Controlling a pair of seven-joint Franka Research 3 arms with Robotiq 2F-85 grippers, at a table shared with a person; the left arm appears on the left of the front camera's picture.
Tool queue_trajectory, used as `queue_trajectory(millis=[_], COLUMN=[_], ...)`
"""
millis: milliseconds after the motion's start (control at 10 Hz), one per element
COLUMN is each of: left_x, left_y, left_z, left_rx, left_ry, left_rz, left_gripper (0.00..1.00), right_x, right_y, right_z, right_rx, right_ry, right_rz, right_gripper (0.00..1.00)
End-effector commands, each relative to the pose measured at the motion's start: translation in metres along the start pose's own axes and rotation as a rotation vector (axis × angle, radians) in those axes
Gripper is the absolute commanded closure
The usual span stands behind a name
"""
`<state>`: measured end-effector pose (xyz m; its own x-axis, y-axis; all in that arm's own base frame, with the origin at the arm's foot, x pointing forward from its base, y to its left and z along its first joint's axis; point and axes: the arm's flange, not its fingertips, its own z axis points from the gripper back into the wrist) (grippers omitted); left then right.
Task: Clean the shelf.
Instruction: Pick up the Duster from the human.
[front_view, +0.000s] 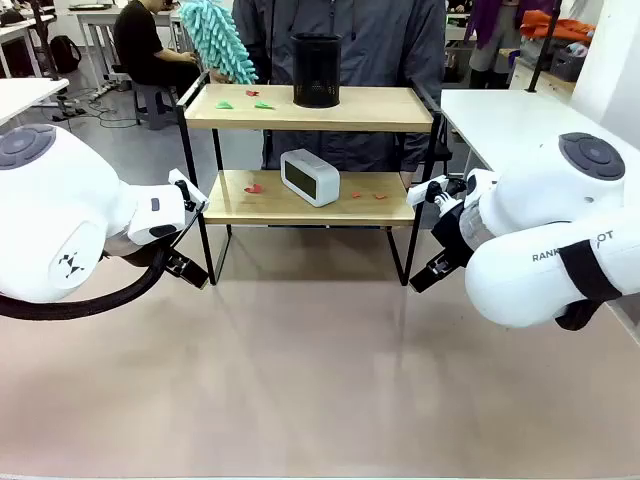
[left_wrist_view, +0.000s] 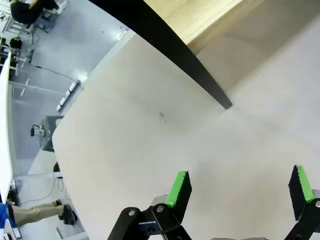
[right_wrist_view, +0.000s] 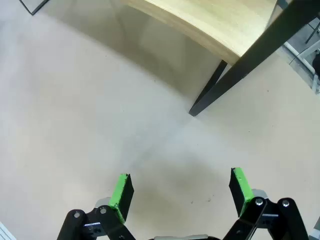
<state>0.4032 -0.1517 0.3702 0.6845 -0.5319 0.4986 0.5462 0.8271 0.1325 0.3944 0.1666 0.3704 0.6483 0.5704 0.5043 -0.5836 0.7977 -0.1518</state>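
So the left gripper (left_wrist_view: 240, 187) and right gripper (right_wrist_view: 182, 192) are both spread wide, nothing in them, low by the shelf (front_view: 380, 105) legs. A person's got a teal duster (front_view: 218, 40) up by the top board.

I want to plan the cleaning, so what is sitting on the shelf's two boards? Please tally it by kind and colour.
Red scraps: 4
Green scraps: 2
Black mesh cup: 1
White clock: 1
Total on the shelf: 8
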Motion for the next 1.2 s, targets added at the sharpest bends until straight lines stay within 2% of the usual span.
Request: queue_trajectory(millis=[0,1100], left_x=[0.0,0.0], left_y=[0.0,-0.0001], left_z=[0.0001,0.0], left_rx=[0.0,0.0], left_ry=[0.0,0.0], left_rz=[0.0,0.0], left_gripper=[0.0,0.0], right_x=[0.0,0.0], right_y=[0.0,0.0001], right_z=[0.0,0.0], right_rx=[0.0,0.0], right_ry=[0.0,0.0], right_rz=[0.0,0.001], right_gripper=[0.0,0.0])
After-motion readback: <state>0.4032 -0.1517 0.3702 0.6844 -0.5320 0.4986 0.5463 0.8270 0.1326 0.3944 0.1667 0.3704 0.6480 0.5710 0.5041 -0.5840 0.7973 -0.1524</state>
